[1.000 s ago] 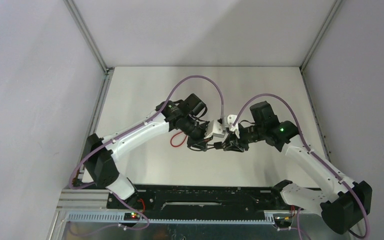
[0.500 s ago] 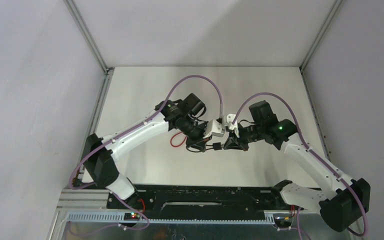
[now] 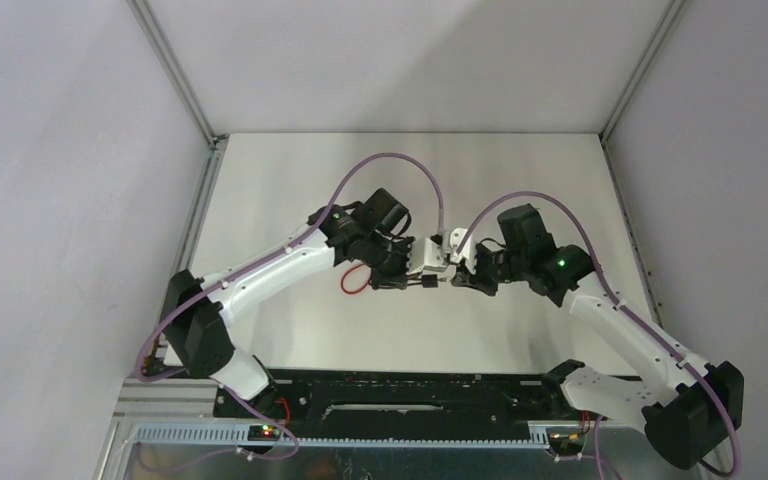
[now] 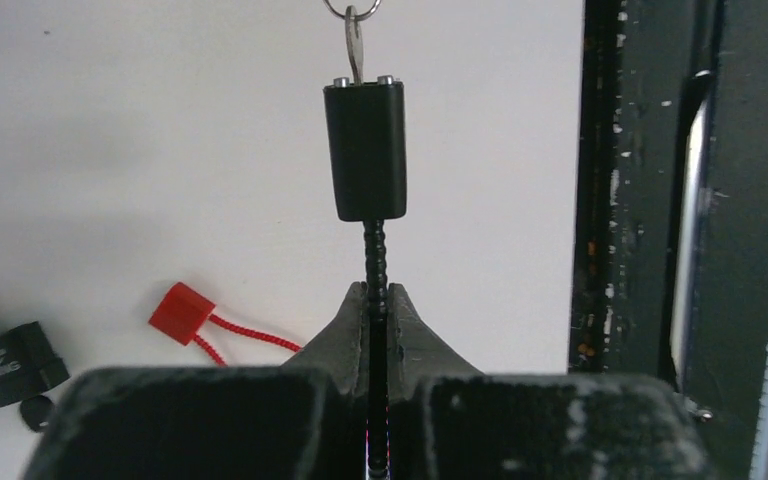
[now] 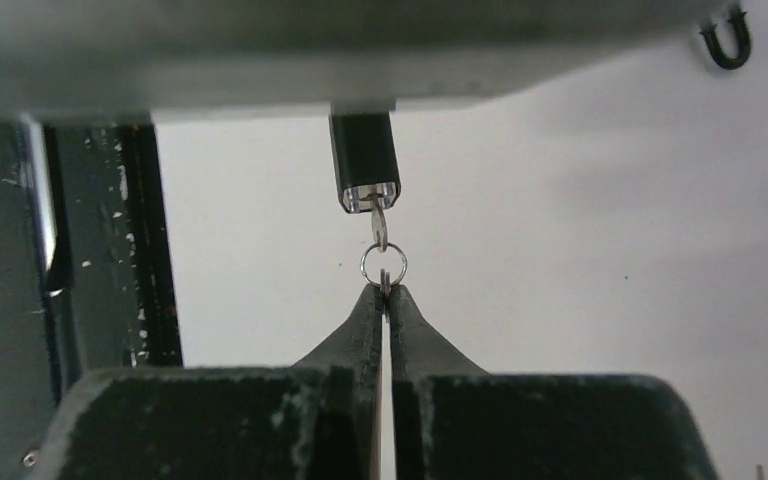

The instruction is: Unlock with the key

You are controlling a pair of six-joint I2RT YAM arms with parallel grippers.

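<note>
At the far left of the left wrist view, a black padlock (image 4: 5,360) with a pale logo lies on the white worktop (image 4: 160,120). A red tag (image 4: 180,312) with a thin red cord lies to its right, apart from it. Near the middle of the worktop the left gripper (image 4: 377,295) is pressed together on a ribbed black cable (image 4: 373,245), pinching it just below the lock body (image 4: 364,150), a black rounded block pointing away from the fingers. A silver key (image 4: 353,50) sits in the slot at the lock body's far end, between two small silver studs, and a key ring (image 5: 365,264) passes through its head. From the other side the right gripper (image 5: 384,295) meets it, its jaws closed tight with the tips on the near edge of the key ring, in line with the key and lock body. Seen from above, the two arms bend in toward each other and the grippers face tip to tip with the lock body between them, the red cord on the worktop just left of them. In the upper right corner of the right wrist view a small black U-shaped piece (image 5: 725,45) lies on the worktop, well apart from the lock body
</note>
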